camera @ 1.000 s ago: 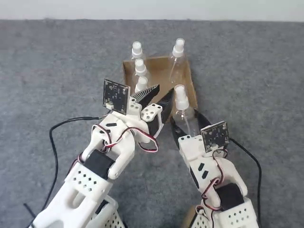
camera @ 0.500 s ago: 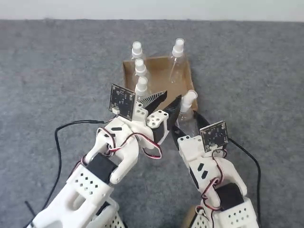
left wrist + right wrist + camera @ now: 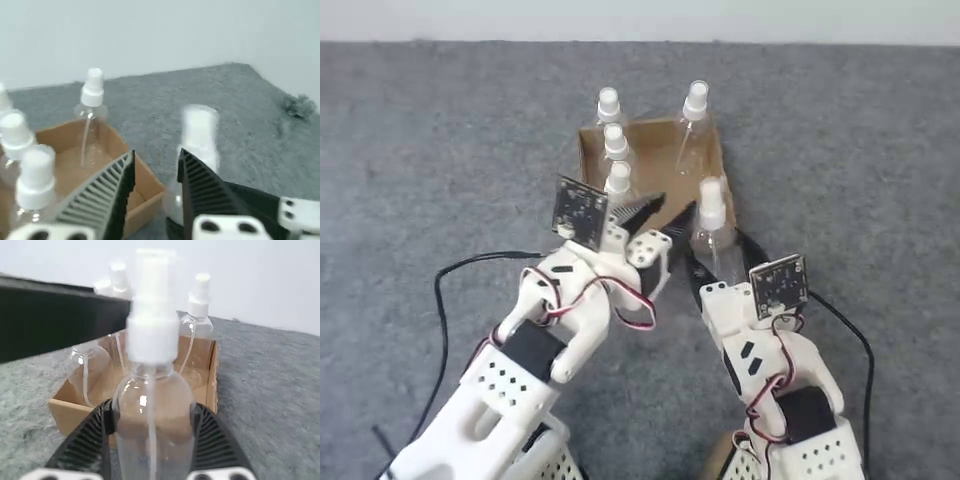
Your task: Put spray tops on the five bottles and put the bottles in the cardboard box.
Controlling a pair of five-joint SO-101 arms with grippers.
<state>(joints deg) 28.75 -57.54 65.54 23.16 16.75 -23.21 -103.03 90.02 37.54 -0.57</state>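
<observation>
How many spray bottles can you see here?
5. Four stand in the cardboard box: back-left bottle, back-right bottle, middle-left bottle, front-left bottle. The right gripper holds the fifth bottle at the box's near edge.

I can read no words, numbers, brands or signs here. Each clear bottle and the brown cardboard box show no legible print. Any marking on the circuit boards at my wrists is too small to make out.
</observation>
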